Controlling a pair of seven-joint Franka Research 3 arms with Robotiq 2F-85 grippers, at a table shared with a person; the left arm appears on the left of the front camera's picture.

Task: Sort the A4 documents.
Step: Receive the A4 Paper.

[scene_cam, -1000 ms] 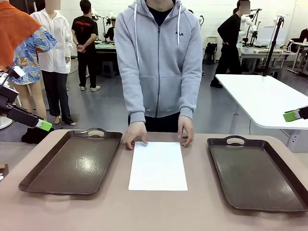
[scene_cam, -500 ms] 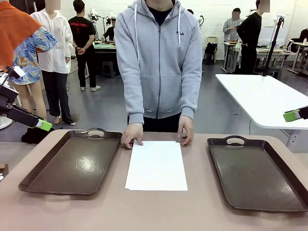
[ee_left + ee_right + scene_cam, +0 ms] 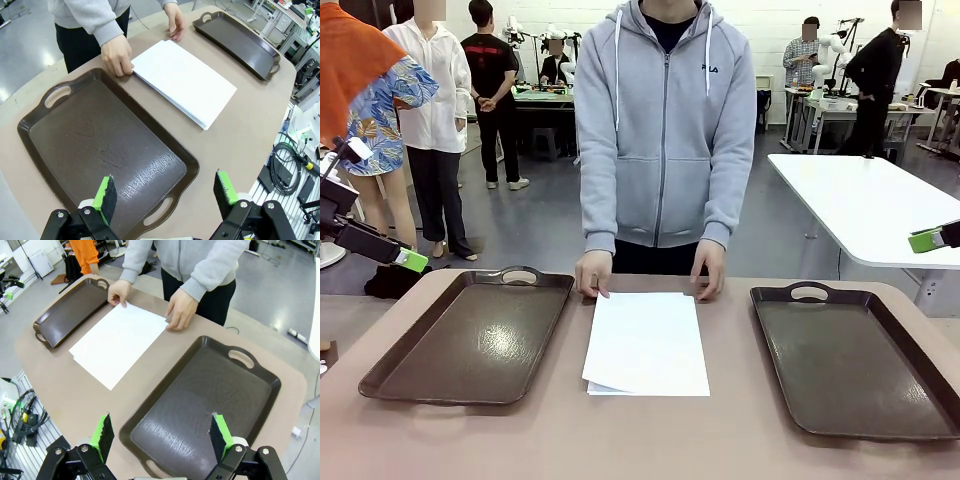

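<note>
A small stack of white A4 documents lies in the middle of the table, with lower sheets peeking out at its near left corner. The person's hands rest on its far edge. One dark brown tray lies to the left of the stack and another to the right, both bare. My left gripper hangs open off the table's left side, above the left tray's near end in its wrist view, where the documents lie farther off. My right gripper is open at the far right, above the right tray, and its wrist view has the documents off to the left.
The person in a grey hoodie stands at the table's far side. A white table stands behind at the right. Cables lie beyond the table's edge. Other people stand far back.
The person has shifted the stack with both hands, so lower sheets now stick out at the near left corner, and has moved slightly to the right. Neither arm has moved.
</note>
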